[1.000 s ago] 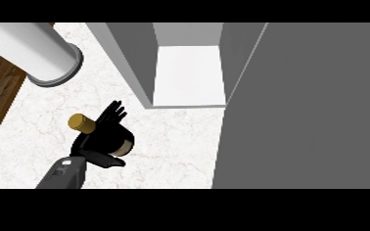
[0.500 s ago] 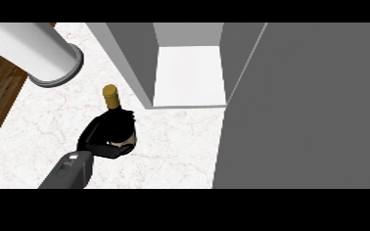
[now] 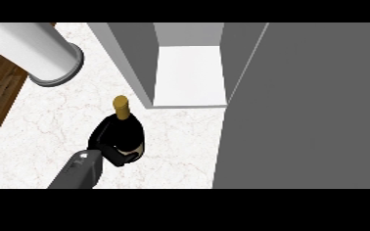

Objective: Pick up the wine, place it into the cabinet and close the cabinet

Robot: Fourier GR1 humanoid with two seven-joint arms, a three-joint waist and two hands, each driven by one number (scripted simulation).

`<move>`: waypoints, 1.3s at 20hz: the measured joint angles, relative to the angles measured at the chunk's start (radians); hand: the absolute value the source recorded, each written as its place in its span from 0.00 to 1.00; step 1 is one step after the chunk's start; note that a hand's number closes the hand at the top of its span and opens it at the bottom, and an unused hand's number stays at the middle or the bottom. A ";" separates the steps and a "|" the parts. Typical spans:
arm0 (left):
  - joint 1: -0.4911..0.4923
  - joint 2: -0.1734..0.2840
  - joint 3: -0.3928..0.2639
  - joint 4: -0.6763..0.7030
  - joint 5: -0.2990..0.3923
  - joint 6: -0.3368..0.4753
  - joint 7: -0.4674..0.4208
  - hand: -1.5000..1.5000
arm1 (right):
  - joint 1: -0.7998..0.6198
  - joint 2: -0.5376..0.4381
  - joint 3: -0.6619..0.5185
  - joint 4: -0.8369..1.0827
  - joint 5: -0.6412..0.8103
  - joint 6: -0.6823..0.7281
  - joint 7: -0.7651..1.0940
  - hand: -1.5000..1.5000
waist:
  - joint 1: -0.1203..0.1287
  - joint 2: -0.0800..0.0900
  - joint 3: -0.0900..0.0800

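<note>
The wine bottle (image 3: pixel 121 131) is dark with a gold cap (image 3: pixel 121 103). It stands on the white marble counter (image 3: pixel 51 127), its neck pointing up and away from me. My left hand (image 3: pixel 115 155) comes in from the lower left, with its fingers curled round the bottle's lower body. The open cabinet (image 3: pixel 189 76) lies just beyond and to the right of the bottle, showing a pale inner floor and a grey side wall (image 3: pixel 133 58). Its grey door (image 3: pixel 296 112) stands open at the right. My right hand does not show.
A pale cylinder with a grey rim (image 3: pixel 43 58) juts in at the upper left, above the counter. A strip of brown wood (image 3: pixel 11 88) runs along the counter's left edge. The open door fills the right side of the view.
One second ago my left hand was spread open over the bottle, whose cap pointed left. The fingers have since curled round it, and the neck now points toward the cabinet.
</note>
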 measured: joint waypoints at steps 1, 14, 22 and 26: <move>0.001 -0.001 0.008 0.004 0.008 0.006 -0.004 1.00 | -0.009 0.001 -0.005 0.003 -0.001 -0.001 0.000 0.00 | 0.001 0.000 0.000; 0.134 -0.053 0.194 -0.162 0.238 0.219 -0.023 1.00 | 0.023 -0.001 -0.023 0.000 -0.005 0.013 -0.005 0.00 | 0.020 -0.006 0.001; 0.247 -0.116 0.091 -0.445 0.270 0.266 0.081 1.00 | 0.000 -0.009 -0.050 0.000 -0.017 0.021 0.017 0.00 | 0.020 -0.007 0.001; 0.314 -0.133 -0.040 -0.595 0.323 0.336 0.143 1.00 | 0.004 -0.004 -0.060 0.008 -0.024 0.031 0.006 0.00 | 0.020 -0.007 0.002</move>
